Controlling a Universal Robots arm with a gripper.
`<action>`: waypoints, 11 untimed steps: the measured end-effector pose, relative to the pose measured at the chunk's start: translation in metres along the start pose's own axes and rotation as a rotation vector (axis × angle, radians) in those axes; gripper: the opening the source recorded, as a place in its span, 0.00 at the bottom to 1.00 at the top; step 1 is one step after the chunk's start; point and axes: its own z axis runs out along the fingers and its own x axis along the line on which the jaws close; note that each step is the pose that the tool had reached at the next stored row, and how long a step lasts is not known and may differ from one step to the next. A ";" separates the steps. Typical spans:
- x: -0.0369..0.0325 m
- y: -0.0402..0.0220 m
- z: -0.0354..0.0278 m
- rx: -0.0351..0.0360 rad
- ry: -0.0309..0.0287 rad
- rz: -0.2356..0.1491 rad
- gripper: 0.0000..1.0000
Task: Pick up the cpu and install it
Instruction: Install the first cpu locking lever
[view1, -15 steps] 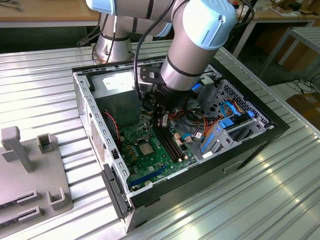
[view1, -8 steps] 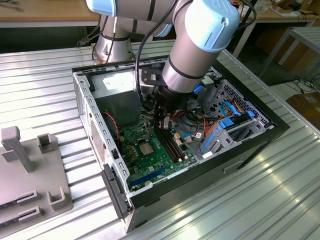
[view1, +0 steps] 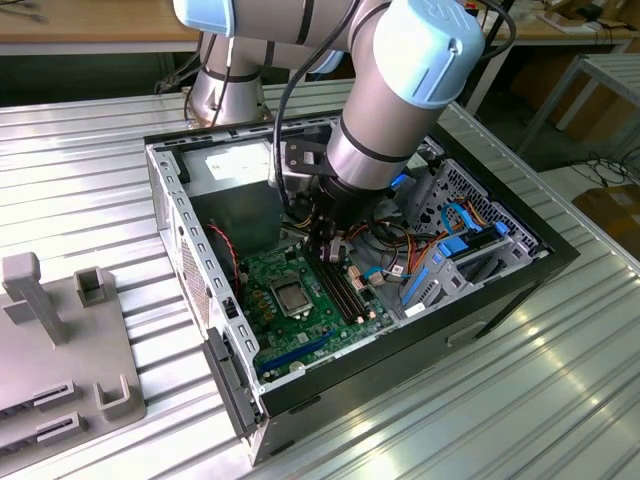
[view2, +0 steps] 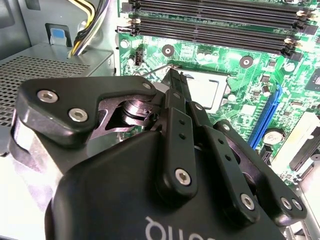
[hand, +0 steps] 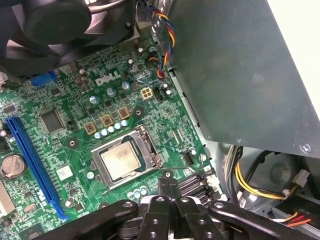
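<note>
A ribbed metal surface (view1: 500, 400) carries an open computer case (view1: 480, 300), the arm's base (view1: 228, 95) and a grey fixture (view1: 60, 350) at the exterior view's left.

White lettering is printed on the motherboard (hand: 106, 80) near the socket (hand: 125, 160). Part of a white word shows on the black housing (view2: 150, 210).

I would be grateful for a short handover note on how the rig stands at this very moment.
End effector: shut, holding nothing, inside the open computer case, above the motherboard.
Cpu: lying flat in the socket frame, beside the memory slots; in both wrist views the fingertips are apart from it.
Done: chip is in the socket.
Left: I cannot tell whether the socket is latched.
</note>
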 end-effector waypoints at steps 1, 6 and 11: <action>0.0000 0.0000 0.0000 0.0011 0.0023 0.000 0.11; 0.0000 0.0001 0.0000 0.0013 0.0028 0.000 0.11; -0.0002 0.0001 0.0000 0.0013 0.0027 0.000 0.11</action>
